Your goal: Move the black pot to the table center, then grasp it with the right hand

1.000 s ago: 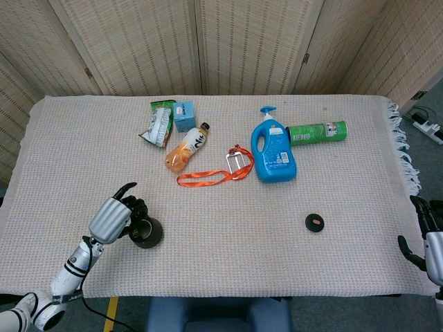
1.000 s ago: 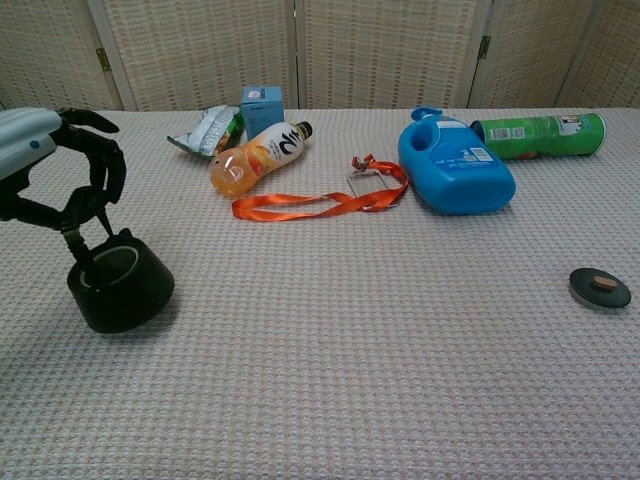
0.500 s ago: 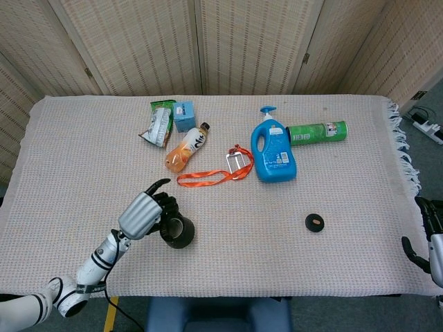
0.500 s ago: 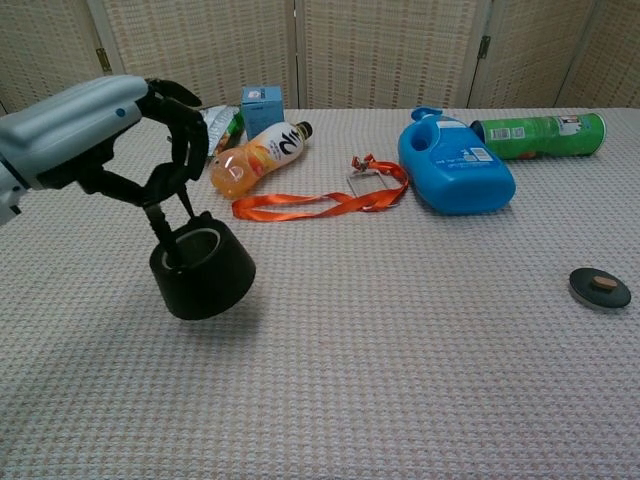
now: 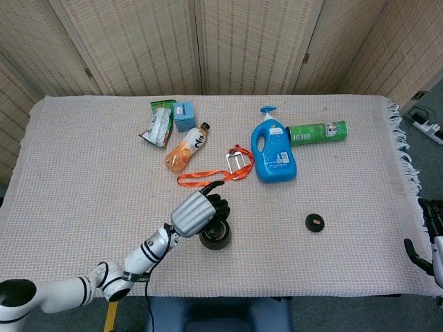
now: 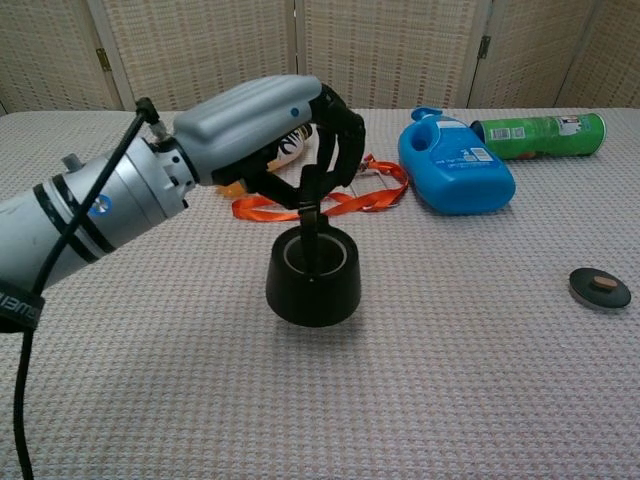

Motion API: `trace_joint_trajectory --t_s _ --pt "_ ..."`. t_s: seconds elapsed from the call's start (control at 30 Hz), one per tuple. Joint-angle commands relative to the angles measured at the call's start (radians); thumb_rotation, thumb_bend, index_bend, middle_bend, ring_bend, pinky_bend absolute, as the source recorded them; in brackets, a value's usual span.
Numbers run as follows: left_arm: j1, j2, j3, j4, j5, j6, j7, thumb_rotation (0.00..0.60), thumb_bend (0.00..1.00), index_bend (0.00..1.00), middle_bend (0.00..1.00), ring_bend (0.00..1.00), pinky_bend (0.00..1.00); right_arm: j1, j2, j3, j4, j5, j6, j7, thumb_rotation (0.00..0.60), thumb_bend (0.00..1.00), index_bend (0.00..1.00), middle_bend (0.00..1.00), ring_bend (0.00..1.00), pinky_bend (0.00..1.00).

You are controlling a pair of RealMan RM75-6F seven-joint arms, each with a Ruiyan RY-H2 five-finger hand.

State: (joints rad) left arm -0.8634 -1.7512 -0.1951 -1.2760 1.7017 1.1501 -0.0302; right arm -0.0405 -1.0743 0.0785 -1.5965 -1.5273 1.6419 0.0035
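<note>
Black pot [image 6: 313, 285] hung above the tabletop [image 5: 83, 173] near its centre, the left hand [image 6: 262, 128] pinching its rim from above. The right hand [image 5: 432, 232], empty with fingers apart, waited at the right edge; release and the right-hand grasp remained.

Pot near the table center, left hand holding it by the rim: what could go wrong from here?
1. The left hand holds the pot only by fingertips at the rim; it could tip on release.
2. The orange lanyard lies just behind the pot and might snag the fingers.
3. The right hand sits at the table edge, a long reach away.
</note>
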Motion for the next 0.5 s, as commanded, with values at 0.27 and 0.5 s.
trace_joint_trajectory --t_s 0.27,0.5 --pt "-0.119 -0.110 -0.064 0.093 -0.078 -0.100 0.047 0.600 0.59 0.68 0.53 0.47 0.14 -0.003 -0.001 0.001 0.018 0.008 -0.004 0.021 0.600 0.38 0.05 0.15 0.31 0.24" --pt "-0.188 -0.191 -0.083 0.190 -0.121 -0.150 0.058 0.600 0.59 0.67 0.53 0.47 0.14 -0.003 0.002 0.005 0.029 0.019 -0.012 0.037 0.600 0.38 0.05 0.15 0.31 0.24"
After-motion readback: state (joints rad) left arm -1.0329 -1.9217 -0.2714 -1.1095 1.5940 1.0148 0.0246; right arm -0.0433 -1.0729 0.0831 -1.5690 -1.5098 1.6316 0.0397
